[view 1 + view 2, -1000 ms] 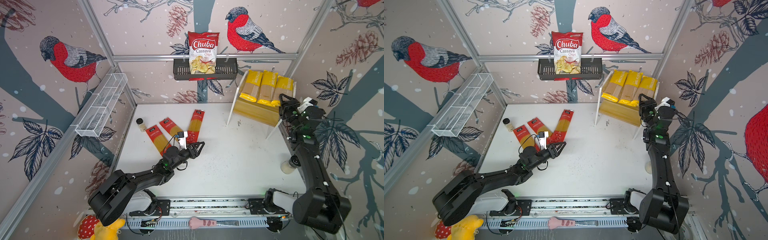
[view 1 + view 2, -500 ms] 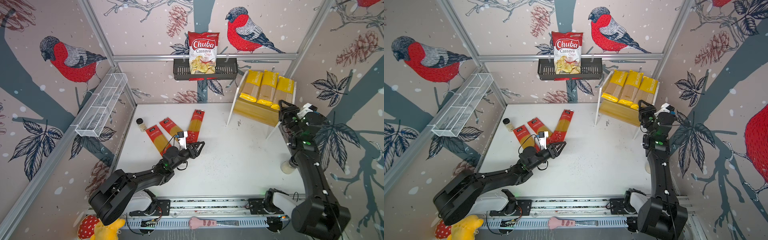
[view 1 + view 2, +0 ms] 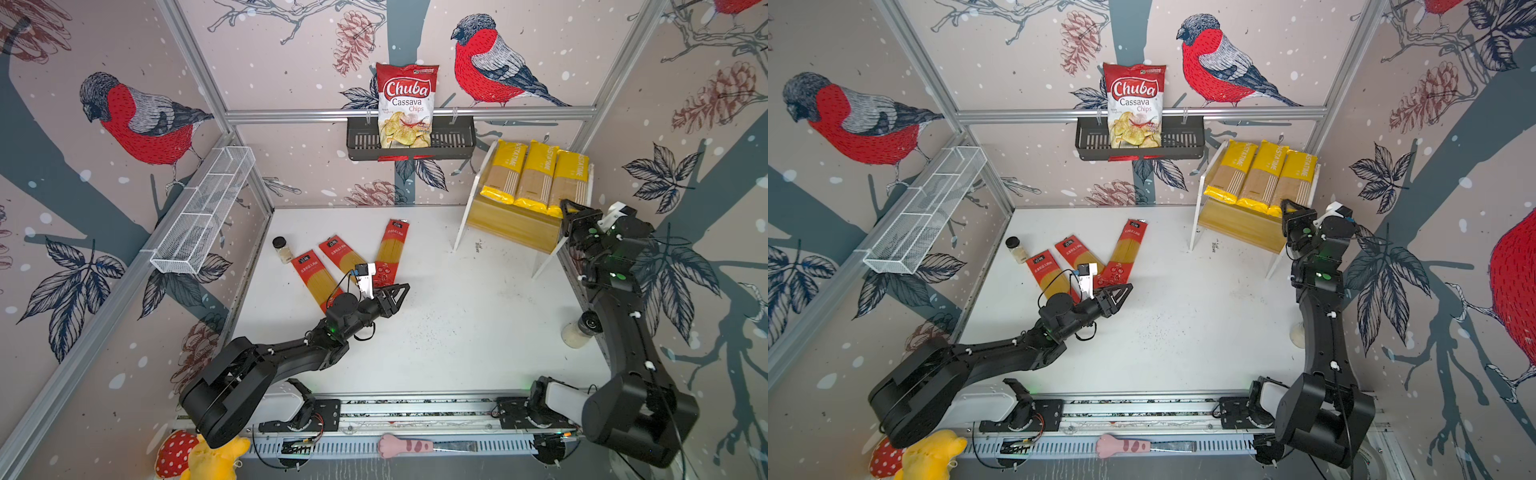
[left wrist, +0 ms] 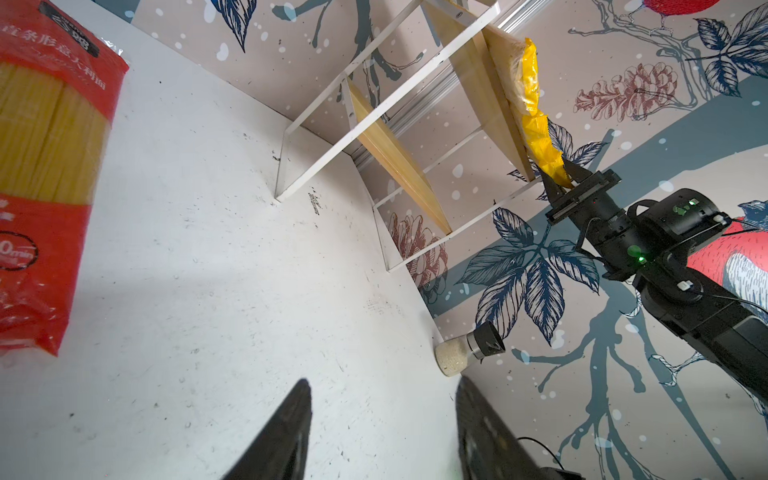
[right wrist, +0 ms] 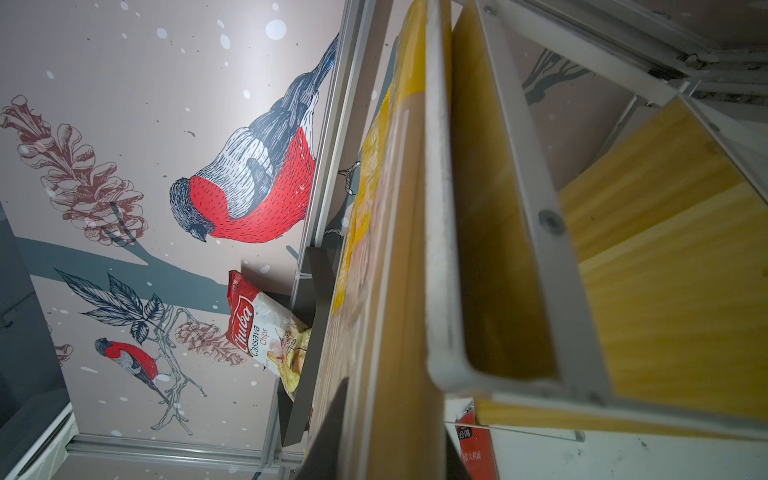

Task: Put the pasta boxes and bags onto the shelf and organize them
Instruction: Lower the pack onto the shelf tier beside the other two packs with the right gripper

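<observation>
- The shelf [image 3: 511,226] stands on the counter [image 3: 457,332]. Three yellow packets [image 3: 536,178] lie side by side on its upper board, with their near ends hanging just past the front edge.
- The right fingers [image 4: 549,190] are at that front edge, one on each side of the crimped end of the outermost yellow packet [image 3: 571,183]. The gap between them is narrow, but I cannot tell whether they actually pinch the wrapper.
- Holding it by the end seems meant to square this packet against its neighbours or slide it further onto the board.
- The shelf's lower board is bare, probably left free for the remaining pasta.
- Three red-ended packets [image 3: 345,257] lie fanned on the counter, well apart from the shelf, past its white side panel.
- The left fingers [image 4: 291,424] hover just beside those packets' near ends, pointing towards the shelf, partly spread with nothing between them.
- Staying there likely keeps that arm clear of the shelf while the other works.
</observation>
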Motion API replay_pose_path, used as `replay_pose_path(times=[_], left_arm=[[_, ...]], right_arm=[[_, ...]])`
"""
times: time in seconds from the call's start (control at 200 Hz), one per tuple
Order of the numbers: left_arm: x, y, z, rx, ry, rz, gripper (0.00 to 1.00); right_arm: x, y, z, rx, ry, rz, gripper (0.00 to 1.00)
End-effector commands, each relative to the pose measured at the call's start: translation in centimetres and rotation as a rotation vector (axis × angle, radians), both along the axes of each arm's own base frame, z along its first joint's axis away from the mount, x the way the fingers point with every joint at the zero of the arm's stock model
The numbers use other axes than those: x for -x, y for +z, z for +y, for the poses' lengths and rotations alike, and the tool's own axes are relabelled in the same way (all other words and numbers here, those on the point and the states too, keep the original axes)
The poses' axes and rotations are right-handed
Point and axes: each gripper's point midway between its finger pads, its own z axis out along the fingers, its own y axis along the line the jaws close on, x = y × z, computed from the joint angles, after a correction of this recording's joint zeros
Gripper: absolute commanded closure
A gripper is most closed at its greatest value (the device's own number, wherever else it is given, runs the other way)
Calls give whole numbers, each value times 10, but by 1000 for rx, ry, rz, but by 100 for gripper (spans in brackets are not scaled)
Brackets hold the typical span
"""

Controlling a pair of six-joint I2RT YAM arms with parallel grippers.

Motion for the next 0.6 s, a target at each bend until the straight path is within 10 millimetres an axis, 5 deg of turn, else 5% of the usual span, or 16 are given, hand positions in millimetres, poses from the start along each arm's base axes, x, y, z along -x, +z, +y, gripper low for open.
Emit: replay_pose_path(times=[0.0,0.33,0.5,0.595], left_arm=[[0,14,-3,37,-12,-37,45],[0,13,-4,39,-14,-34,45],[0,12,-5,41,-19,-32,45],[0,12,-6,42,-21,-33,45]], right_arm=[[1,6,5,34,26,-58,72],[20,-2,10,13,23,-46,41],[30,1,13,17,23,-52,39],[31,2,14,22,24,-53,46]])
